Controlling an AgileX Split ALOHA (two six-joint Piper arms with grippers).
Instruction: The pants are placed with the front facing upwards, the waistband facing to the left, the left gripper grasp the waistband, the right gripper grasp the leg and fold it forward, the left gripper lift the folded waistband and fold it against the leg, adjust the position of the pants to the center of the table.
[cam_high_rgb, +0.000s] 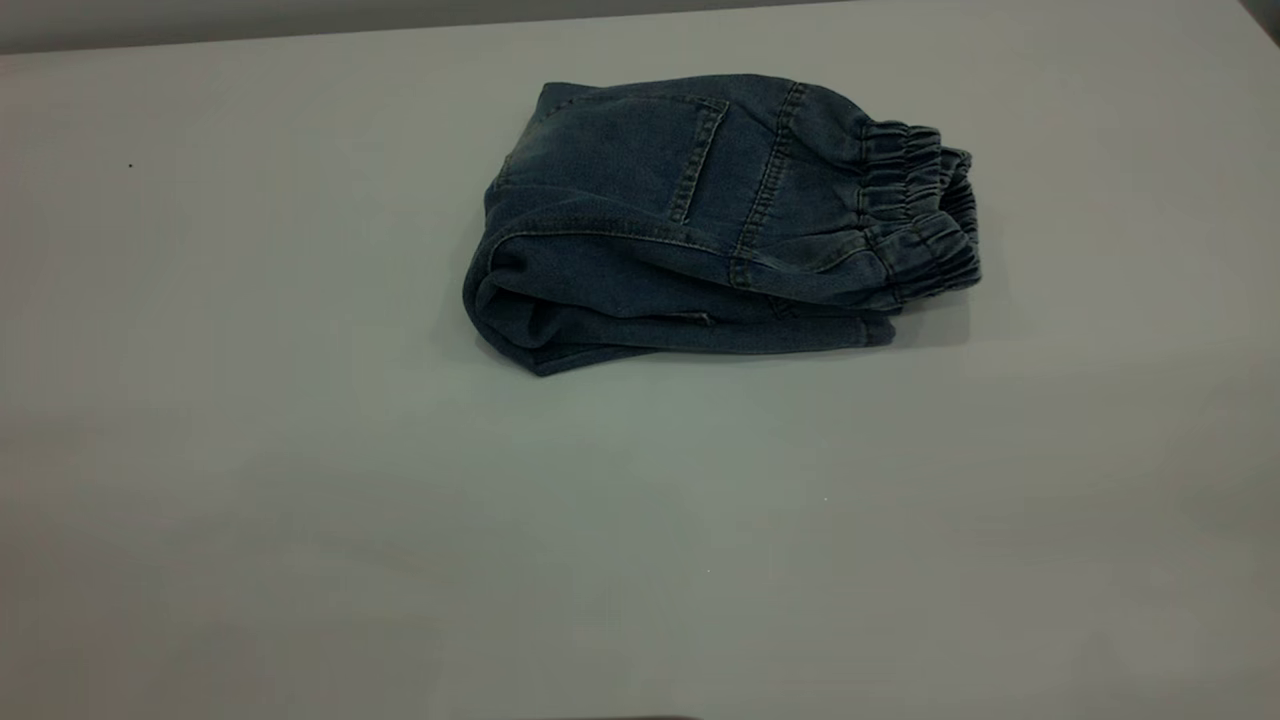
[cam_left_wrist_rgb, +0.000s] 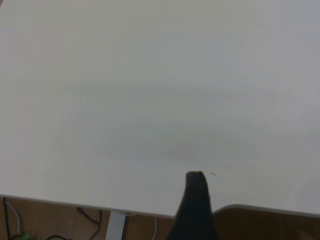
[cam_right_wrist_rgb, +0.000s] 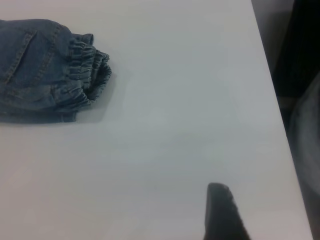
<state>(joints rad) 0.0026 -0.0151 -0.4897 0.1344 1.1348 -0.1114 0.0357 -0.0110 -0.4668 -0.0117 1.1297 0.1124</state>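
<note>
Only a single dark finger of the left gripper (cam_left_wrist_rgb: 196, 200) is seen in its wrist view, held high over the near edge of the table (cam_left_wrist_rgb: 150, 100); how its jaws stand cannot be told. Nothing but bare white surface lies ahead of it. The right gripper (cam_right_wrist_rgb: 222, 212) is likewise shown by one dark finger, near the table's side edge, its opening also not to be told. Well beyond it, the pants (cam_right_wrist_rgb: 45, 70) lie folded into a compact bundle, the elastic waistband (cam_high_rgb: 920, 210) turned toward the right gripper's side. Both folds appear done, and both arms seem to be held clear. In the exterior view the bundle sits toward the far edge and slightly right, with wide open room nearer; a final centring nudge may be judged outstanding.
</note>
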